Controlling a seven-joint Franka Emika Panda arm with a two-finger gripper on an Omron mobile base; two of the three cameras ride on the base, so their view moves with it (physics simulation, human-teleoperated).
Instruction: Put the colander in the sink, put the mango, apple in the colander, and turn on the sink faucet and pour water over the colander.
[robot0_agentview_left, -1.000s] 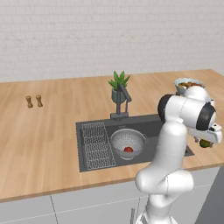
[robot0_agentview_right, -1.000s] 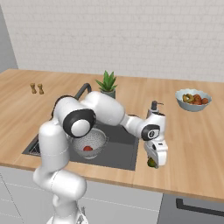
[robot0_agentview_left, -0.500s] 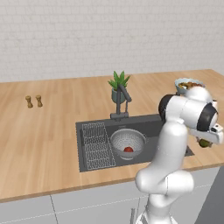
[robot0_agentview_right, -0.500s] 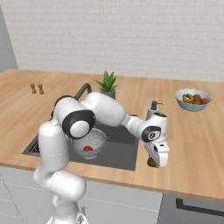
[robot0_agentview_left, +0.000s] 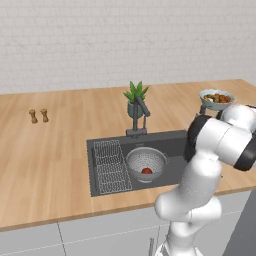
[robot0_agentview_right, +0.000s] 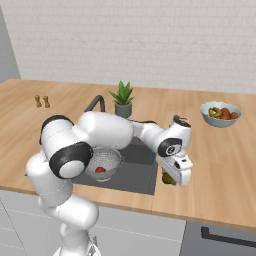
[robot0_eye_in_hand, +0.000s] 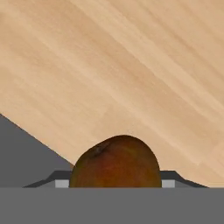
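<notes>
From the left base view, the colander (robot0_agentview_left: 146, 164) sits in the sink (robot0_agentview_left: 170, 145), to the right of the wire rack (robot0_agentview_left: 110, 166), and the apple (robot0_agentview_left: 146, 171) lies at its bottom. The faucet (robot0_agentview_left: 140, 116) stands at the back edge of the sink, with the potted plant (robot0_agentview_left: 135, 99) just behind it. A bowl of fruit (robot0_agentview_left: 216, 99) rests on the counter (robot0_agentview_left: 55, 150) at the far right, and two small brown shakers (robot0_agentview_left: 38, 116) stand close together on the left. The white arm bends across the right side of the sink.

From the right base view, the arm reaches over the sink to the counter on its right. The gripper (robot0_agentview_right: 170, 178) points down over the wooden top just beside the sink's right edge, and the mango (robot0_agentview_right: 168, 178) shows as a dark green shape between its fingers. The colander with the red apple is partly hidden behind the arm's big elbow. The bowl of fruit stands far back on the right.

In the hand view, the mango (robot0_eye_in_hand: 115, 162), brown-orange and green, sits squeezed between the two finger tips, so the claw is closed on it. Wood counter lies beyond it, and a dark grey corner shows at lower left
</notes>
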